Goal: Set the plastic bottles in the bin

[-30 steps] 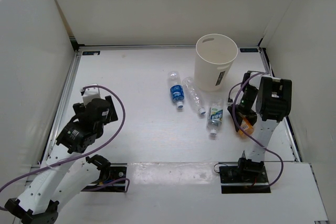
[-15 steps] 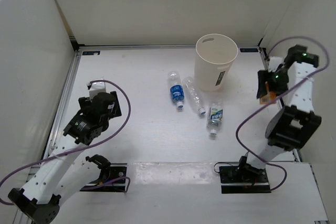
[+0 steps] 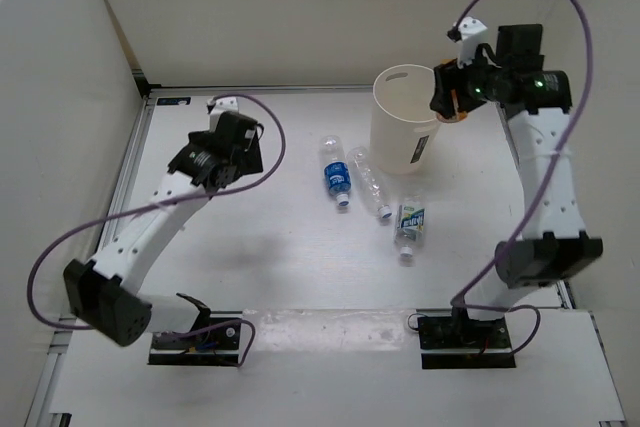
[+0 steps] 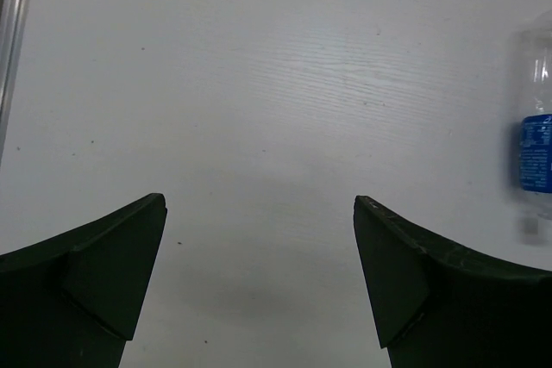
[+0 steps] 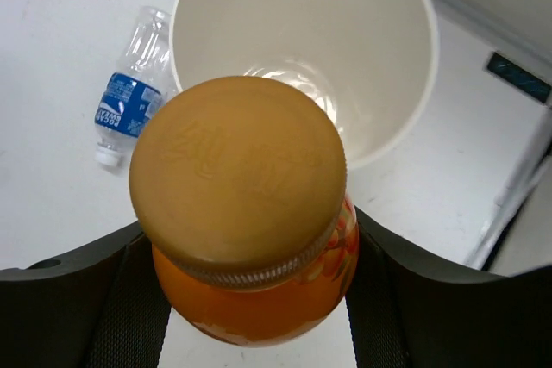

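Bin (image 3: pixel 400 142) upright | orange bottle (image 5: pixel 241 187) over its rim, clamped by right gripper (image 3: pixel 450 97) | left gripper (image 4: pixel 259 204) spread wide

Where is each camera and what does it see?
Top external: high behind, looking down on the white table; left arm and right arm show.
Left wrist: on the left arm, facing down at the table; open left hand shows.
Right wrist: above the tall cream-white plastic bin; right hand holds the orange plastic bottle.
Shared: the clear blue-labelled plastic bottle, in all three.
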Controlling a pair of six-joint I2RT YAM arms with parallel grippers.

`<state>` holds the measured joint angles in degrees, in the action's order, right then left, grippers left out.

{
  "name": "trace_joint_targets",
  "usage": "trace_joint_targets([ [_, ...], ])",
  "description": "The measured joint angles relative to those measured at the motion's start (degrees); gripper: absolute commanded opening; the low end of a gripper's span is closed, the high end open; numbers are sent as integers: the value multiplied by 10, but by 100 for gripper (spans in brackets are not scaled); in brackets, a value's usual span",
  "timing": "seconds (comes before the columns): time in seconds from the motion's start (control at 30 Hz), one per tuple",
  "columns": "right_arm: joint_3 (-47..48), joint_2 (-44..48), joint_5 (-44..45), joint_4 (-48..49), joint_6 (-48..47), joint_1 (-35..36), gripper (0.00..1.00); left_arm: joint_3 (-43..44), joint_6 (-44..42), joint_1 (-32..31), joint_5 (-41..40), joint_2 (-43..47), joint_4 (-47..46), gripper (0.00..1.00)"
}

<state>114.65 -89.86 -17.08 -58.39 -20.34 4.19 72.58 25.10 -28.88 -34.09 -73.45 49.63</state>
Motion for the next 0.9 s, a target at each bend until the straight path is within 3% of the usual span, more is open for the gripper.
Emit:
trace_joint_targets([
  [0.1,55,-91,-9,9,19,14,0,69,0,9,38,-70,20,100],
  [0.2,114,-167,-14,27,37,20,2,82,3,12,82,-92,24,100],
  [0.23,126,-184,-16,33,43,21,16,81,5,12,94,-93,24,100],
  [0.3,140,-207,-20,38,50,23,25,78,8,12,115,-90,13,100],
  [0.4,143,-224,-26,42,49,26,70,76,13,12,137,-88,4,100],
  [0.43,143,-228,-26,42,48,28,90,77,16,12,139,-88,2,100],
  [0.77,173,-230,38,51,87,36,90,80,37,12,137,-88,20,100],
  [0.9,145,-185,-10,76,151,-6,90,76,40,17,134,-76,17,100],
])
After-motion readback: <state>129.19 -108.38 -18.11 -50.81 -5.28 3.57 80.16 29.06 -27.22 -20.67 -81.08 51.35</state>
